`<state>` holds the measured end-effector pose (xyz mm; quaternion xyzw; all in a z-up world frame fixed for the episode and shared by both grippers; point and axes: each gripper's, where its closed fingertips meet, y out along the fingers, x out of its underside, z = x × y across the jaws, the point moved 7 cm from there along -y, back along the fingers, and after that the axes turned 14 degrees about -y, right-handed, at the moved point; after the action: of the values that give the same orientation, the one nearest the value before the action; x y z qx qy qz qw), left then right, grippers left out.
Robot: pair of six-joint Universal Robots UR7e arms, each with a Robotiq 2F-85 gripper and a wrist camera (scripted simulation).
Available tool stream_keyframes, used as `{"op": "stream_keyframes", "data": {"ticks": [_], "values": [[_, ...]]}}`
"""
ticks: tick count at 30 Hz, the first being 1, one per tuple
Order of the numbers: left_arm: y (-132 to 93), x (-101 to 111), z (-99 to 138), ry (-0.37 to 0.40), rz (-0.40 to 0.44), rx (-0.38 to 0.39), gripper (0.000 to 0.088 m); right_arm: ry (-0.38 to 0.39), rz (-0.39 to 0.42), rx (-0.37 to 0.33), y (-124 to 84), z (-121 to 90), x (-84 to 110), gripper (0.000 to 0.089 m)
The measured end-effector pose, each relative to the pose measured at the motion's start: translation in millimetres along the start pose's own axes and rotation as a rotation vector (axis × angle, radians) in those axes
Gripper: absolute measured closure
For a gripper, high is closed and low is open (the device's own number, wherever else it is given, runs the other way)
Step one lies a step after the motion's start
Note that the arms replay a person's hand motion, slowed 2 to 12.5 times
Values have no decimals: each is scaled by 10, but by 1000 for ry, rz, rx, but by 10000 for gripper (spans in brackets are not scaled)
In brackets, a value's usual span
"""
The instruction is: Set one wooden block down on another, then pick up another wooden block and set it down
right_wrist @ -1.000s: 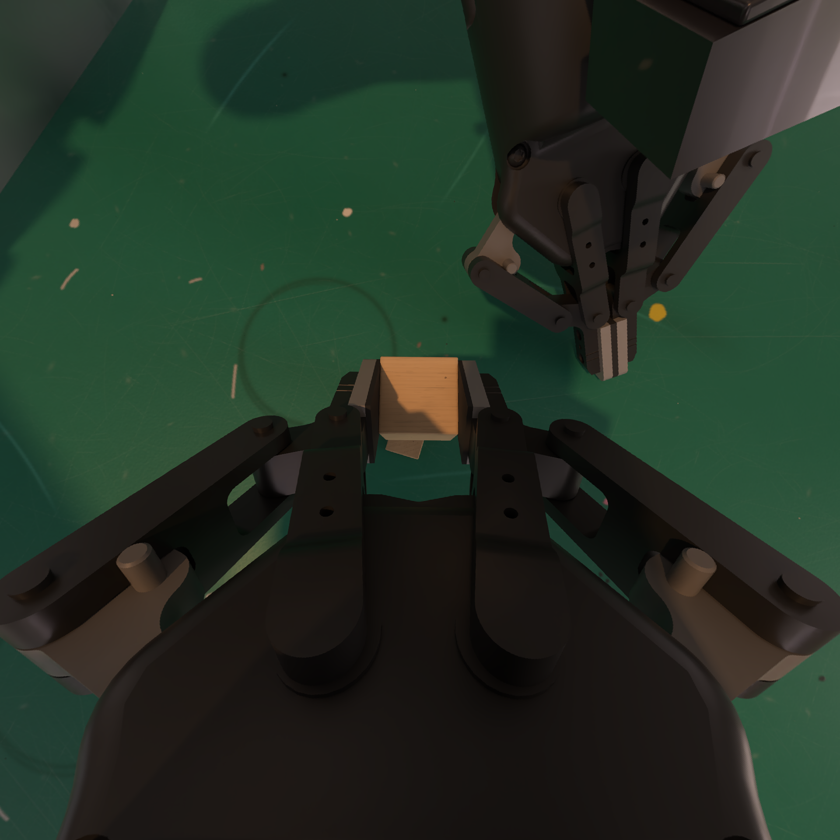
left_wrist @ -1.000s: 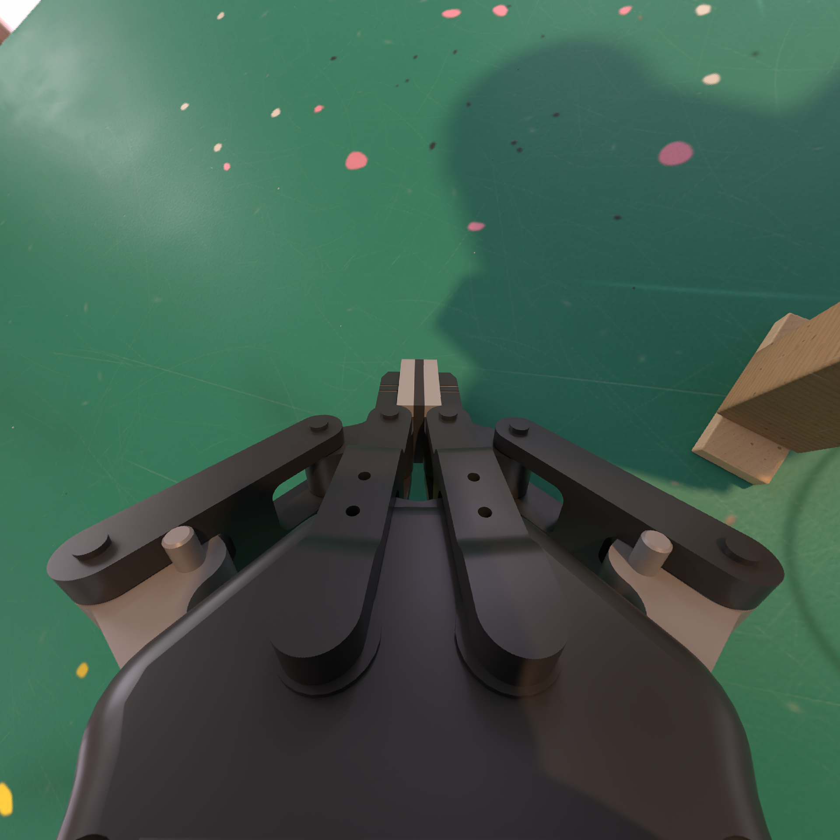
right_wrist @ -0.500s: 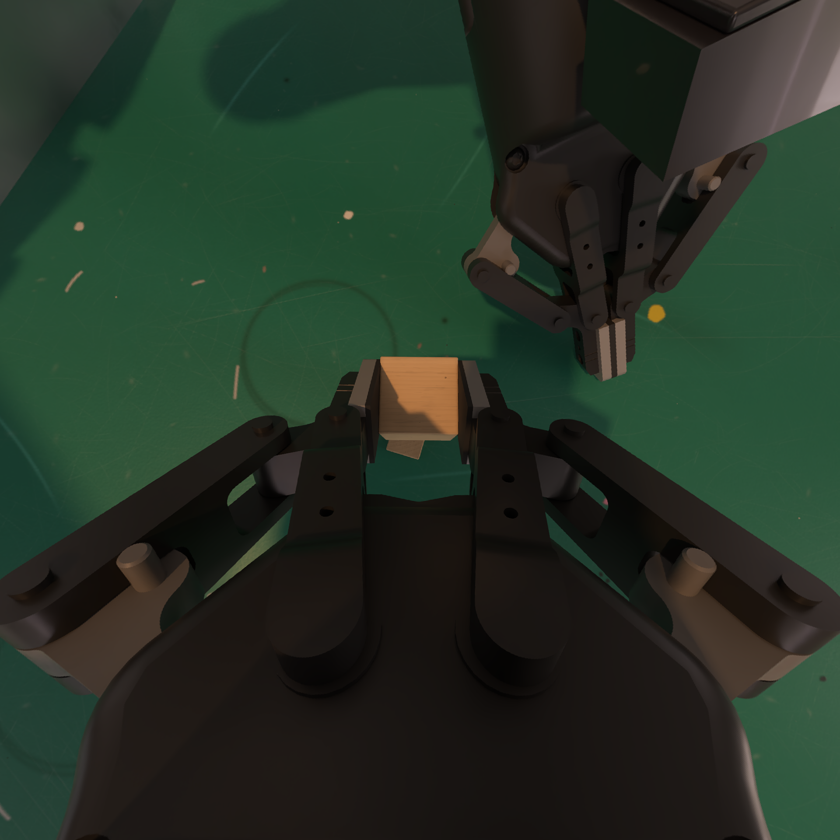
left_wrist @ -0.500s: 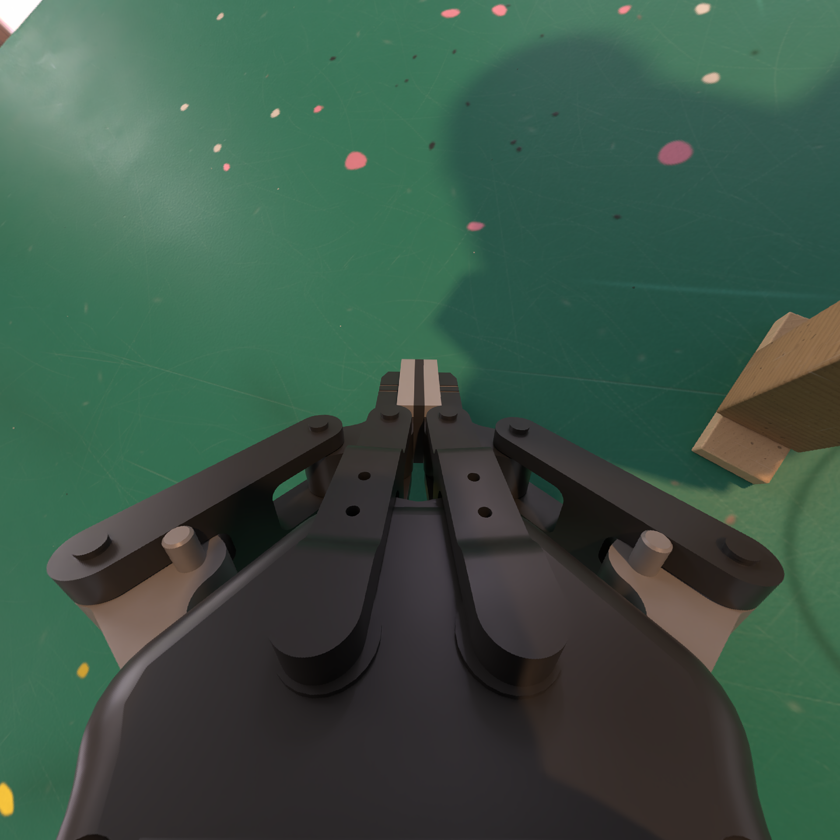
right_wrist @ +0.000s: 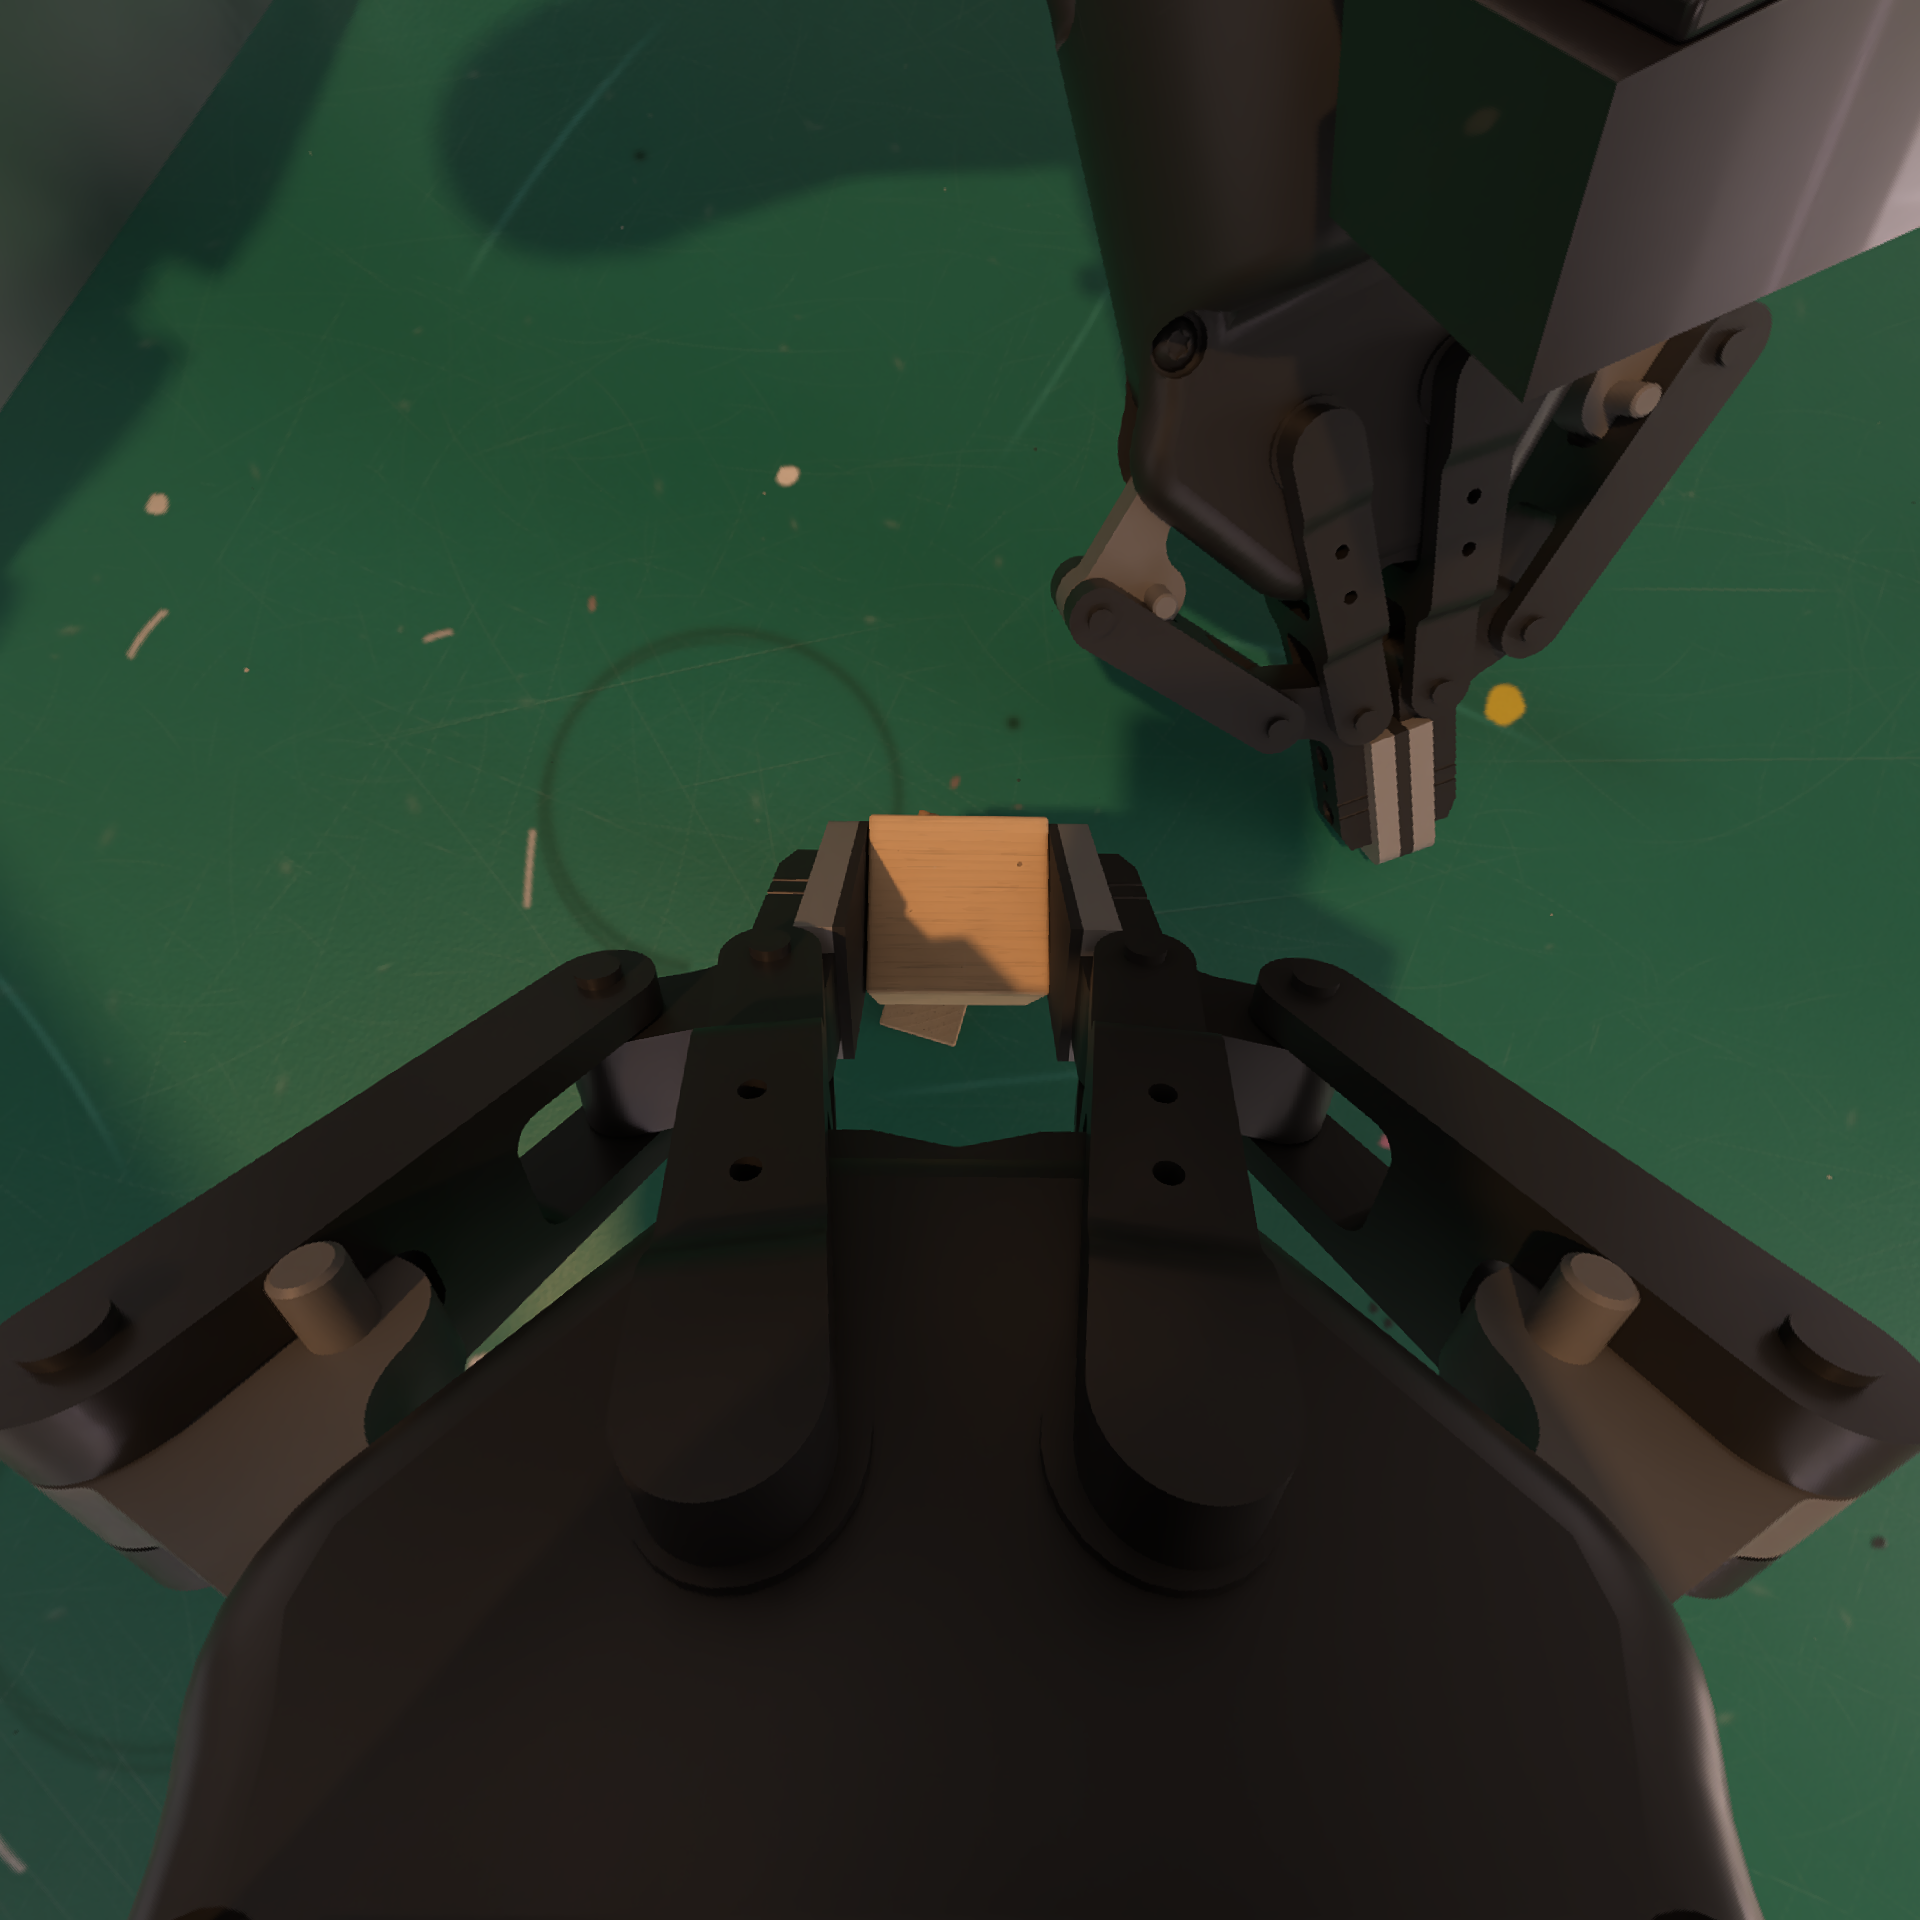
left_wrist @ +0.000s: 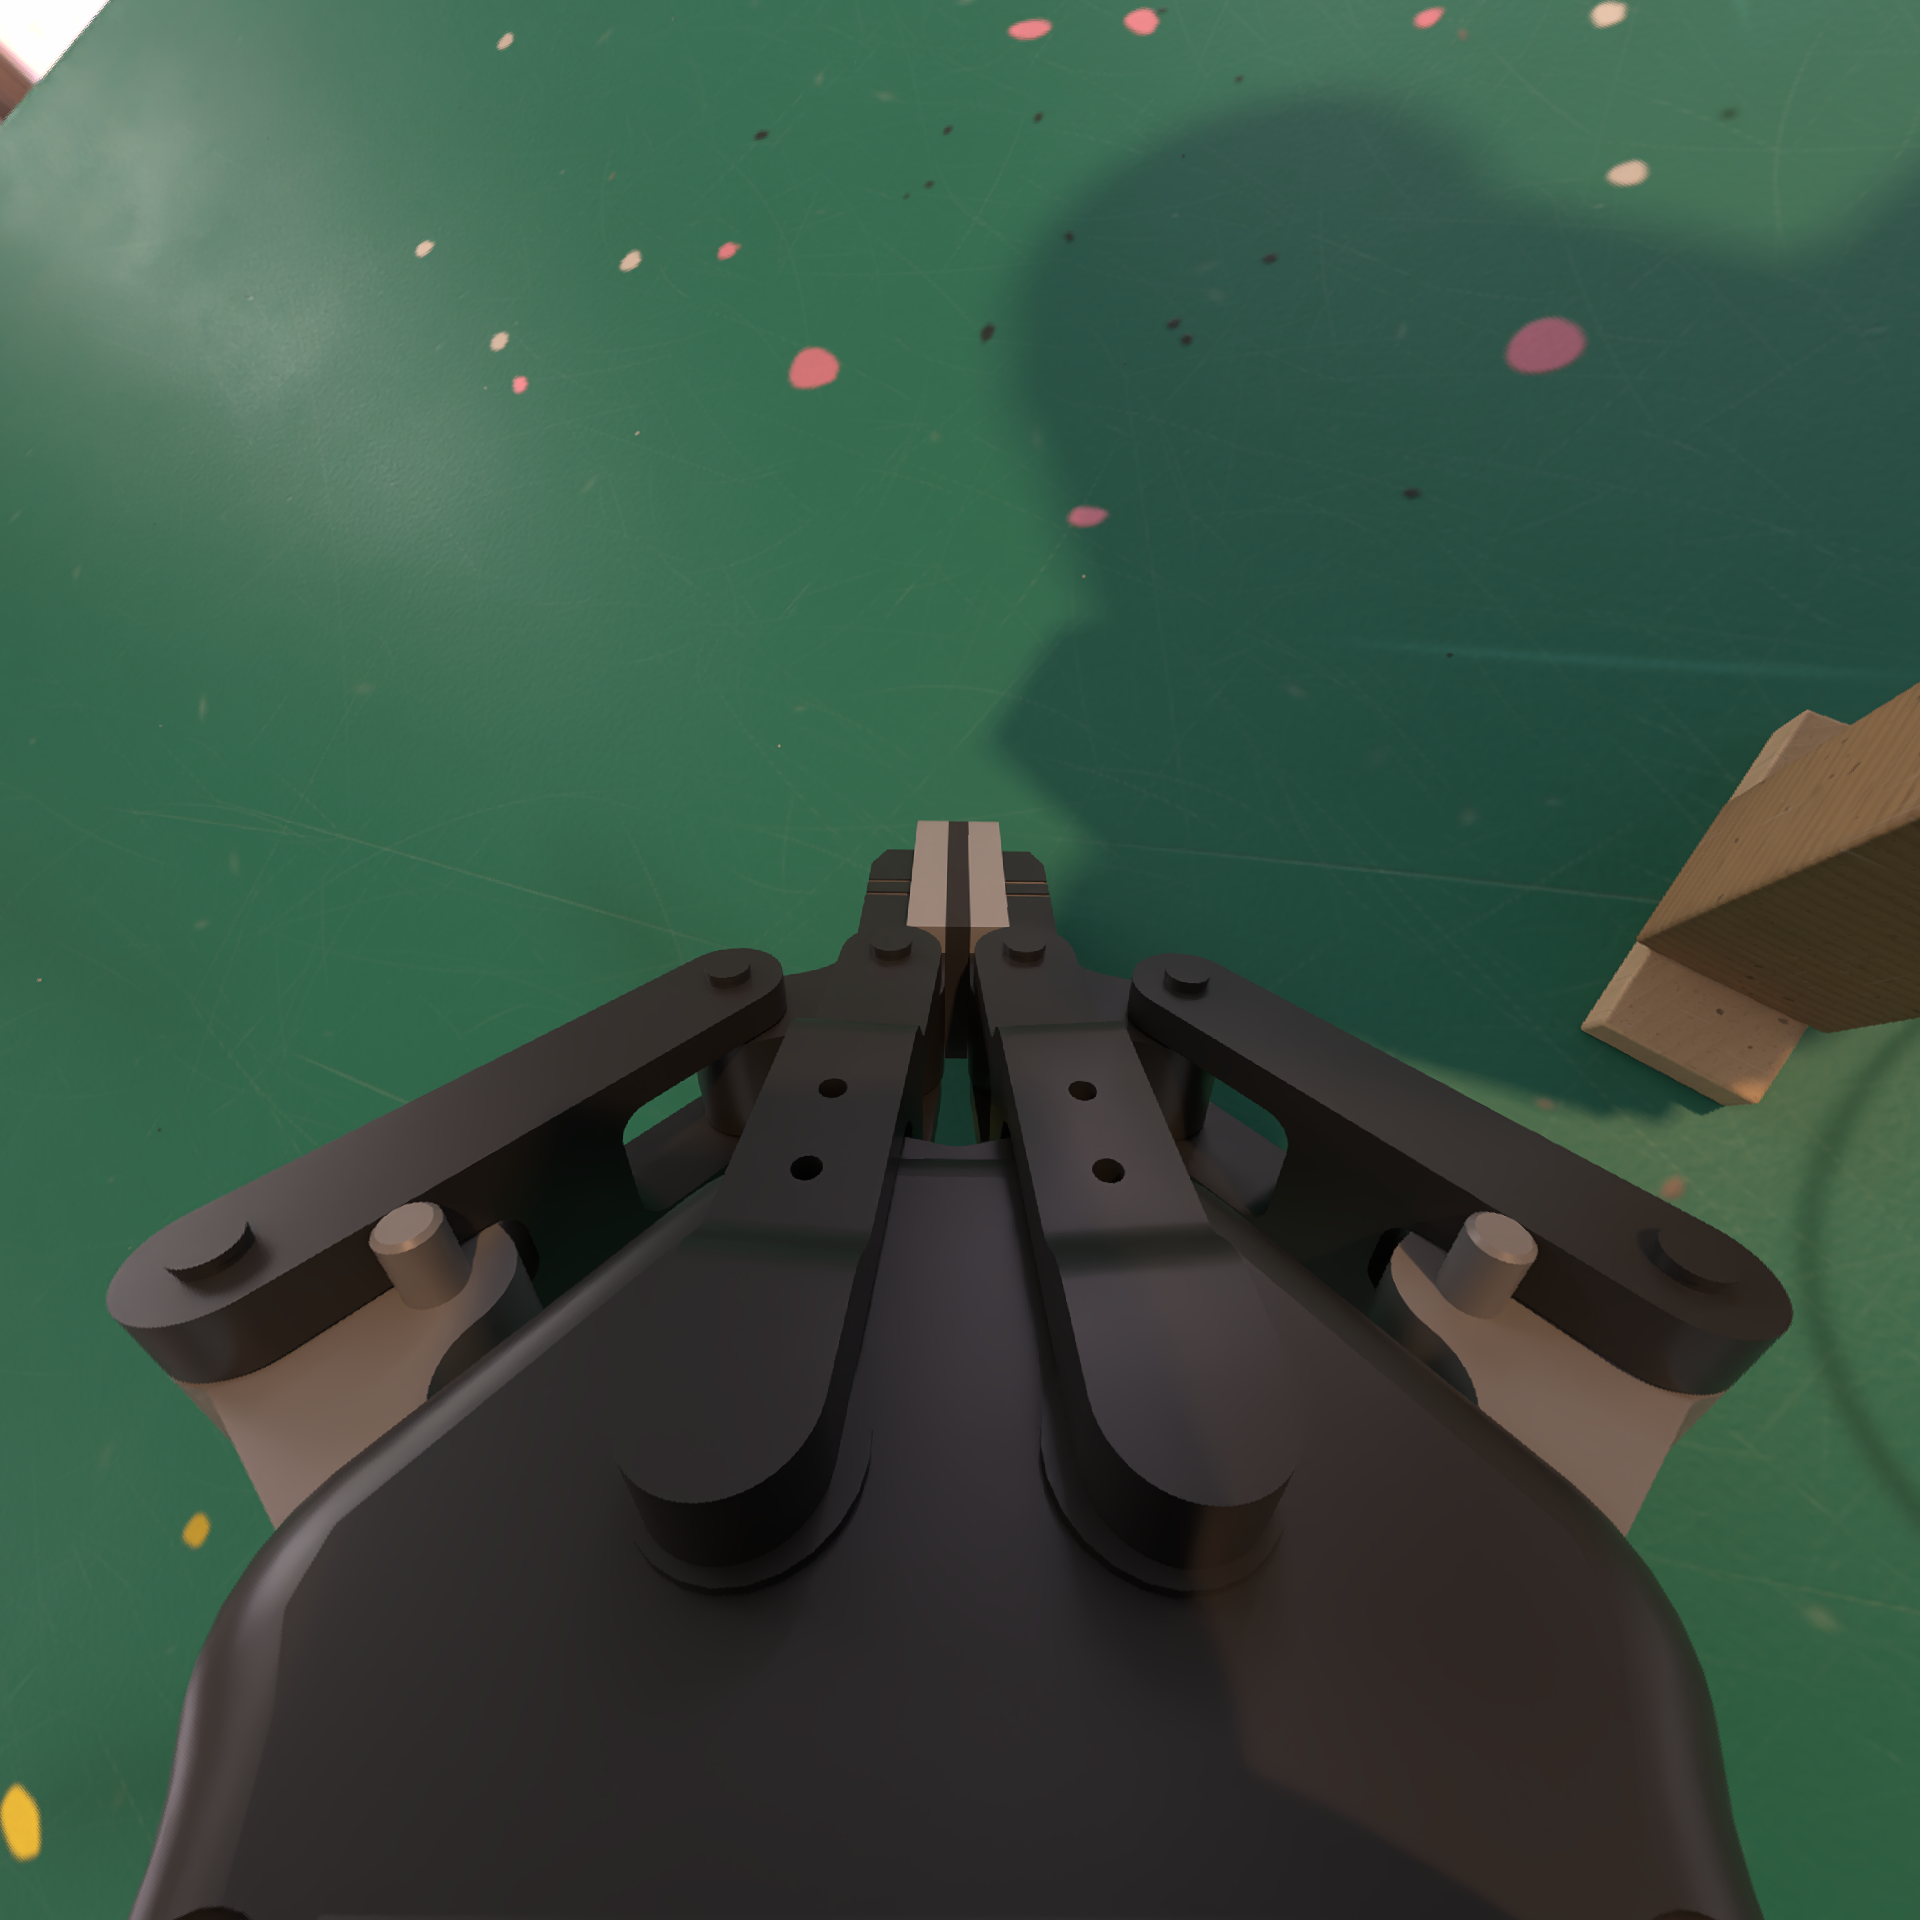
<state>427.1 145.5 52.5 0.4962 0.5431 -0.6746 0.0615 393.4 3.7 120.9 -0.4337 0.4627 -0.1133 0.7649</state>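
Block (right_wrist: 956, 906) of pale orange wood sits squarely between the two fingers of the right claw (right_wrist: 956, 914), whose pads press flat against its left and right faces; the claw is part-way open, just as wide as the block, and has hold of it. Beneath the block, a corner of a second, paler block (right_wrist: 925, 1021) peeks out at its near lower edge (whether the two touch cannot be told from this angle). In the left wrist view the same pair shows at the right edge: the upper block (left_wrist: 1808, 894) lies across the lower block (left_wrist: 1694, 1029), which rests flat on the green table (left_wrist: 520, 675) and juts out beyond the upper one towards the camera.

The left claw (left_wrist: 957, 873) hangs over bare table, well to the left of the blocks, its fingers pressed together with only a dark seam between the pale pads and nothing between them. Seen from the right wrist, the left claw (right_wrist: 1400, 795) points down at the table to the right of the held block, apart from it, close to a small yellow spot (right_wrist: 1503, 704).

The table is scratched and speckled with pink (left_wrist: 812, 367), cream and yellow flecks. A faint ring mark (right_wrist: 717, 779) lies just beyond and left of the held block. Broad shadows of the arms fall across the green.
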Motion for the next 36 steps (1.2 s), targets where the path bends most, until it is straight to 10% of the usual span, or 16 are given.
{"op": "stream_keyframes", "data": {"ticks": [36], "values": [[0, 1, 0, 1, 0, 0, 882, -4, -3, -5, 3, -6, -5, 607]]}}
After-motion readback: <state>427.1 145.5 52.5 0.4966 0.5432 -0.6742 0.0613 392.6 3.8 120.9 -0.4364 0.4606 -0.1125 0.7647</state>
